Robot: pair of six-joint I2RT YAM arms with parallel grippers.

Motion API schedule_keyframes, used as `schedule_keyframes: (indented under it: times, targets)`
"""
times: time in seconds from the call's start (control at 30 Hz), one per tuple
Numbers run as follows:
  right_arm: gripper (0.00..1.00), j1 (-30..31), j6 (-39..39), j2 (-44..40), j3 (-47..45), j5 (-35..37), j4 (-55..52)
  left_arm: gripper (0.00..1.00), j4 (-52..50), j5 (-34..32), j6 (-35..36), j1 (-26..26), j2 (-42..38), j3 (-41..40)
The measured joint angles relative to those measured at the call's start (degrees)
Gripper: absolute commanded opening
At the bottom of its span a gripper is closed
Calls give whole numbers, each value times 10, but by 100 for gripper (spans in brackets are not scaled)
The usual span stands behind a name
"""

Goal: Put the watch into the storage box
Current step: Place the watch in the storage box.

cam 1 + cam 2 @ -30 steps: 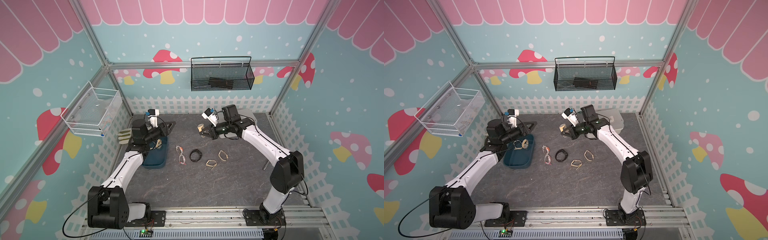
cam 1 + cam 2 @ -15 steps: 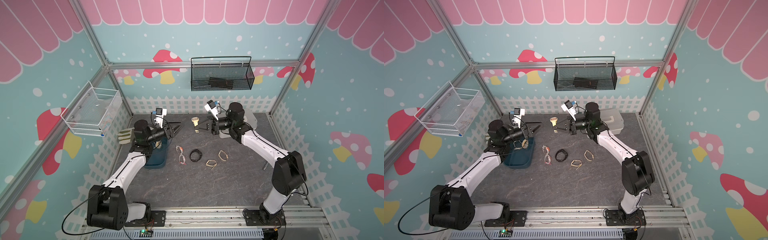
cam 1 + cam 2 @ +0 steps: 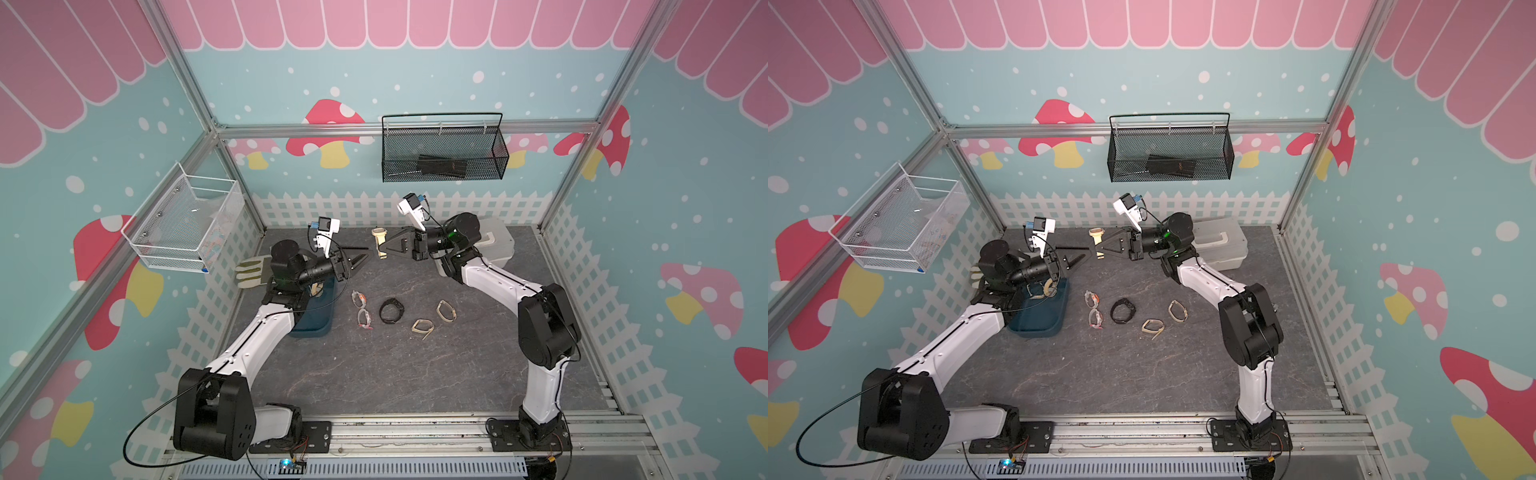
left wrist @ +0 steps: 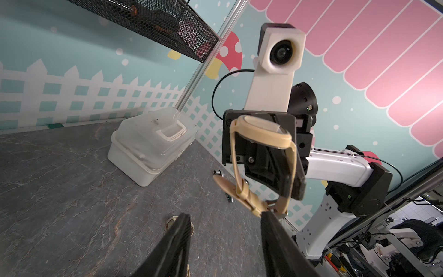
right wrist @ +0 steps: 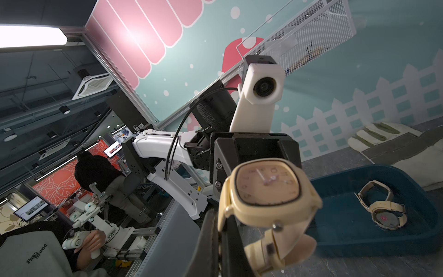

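1. Carrying everything, the grey bench (image 3: 395, 374) fills the cell floor.
2. White case (image 3: 496, 245): back right corner.
3. Storage box (image 3: 318, 322): left edge, half hidden under the left arm (image 3: 257, 336), with a spare watch (image 5: 383, 211) inside.
4. Left fingers (image 4: 176, 239): spread, empty, one tip by the buckle.
5. Right fingers (image 3: 388, 250): clenched on the strap of the cream watch (image 3: 379, 243), aloft near the back edge, well apart from the box.
6. Black watch (image 3: 391, 311): mid-bench, details too small.

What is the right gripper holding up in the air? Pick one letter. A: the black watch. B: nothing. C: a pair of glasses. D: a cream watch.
D: the right gripper is shut on the strap of the cream watch, whose squarish face shows close up in the right wrist view; the black watch is not held.
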Motion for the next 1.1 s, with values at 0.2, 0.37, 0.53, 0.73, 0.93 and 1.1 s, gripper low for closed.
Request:
schedule_keyframes:
  times: [0.2,0.37,0.53,0.73,0.93,1.1]
  targets:
    - [0,12,-84,-17,0,-3,-101,51,-2,1,0,0,0,0]
    - [0,23,-146,-34,0,-6,-170,50,-2,1,2,0,2,0]
    - [0,30,-169,-35,0,-9,-200,50,-7,1,2,-1,4,0]
    - [0,42,-176,-35,5,-14,-216,46,-11,1,2,-2,4,0]
    - [0,44,-177,-31,12,-13,-221,27,-11,7,2,-2,4,0]
    - [0,44,-178,-26,16,-10,-226,2,-10,16,1,-4,7,3]
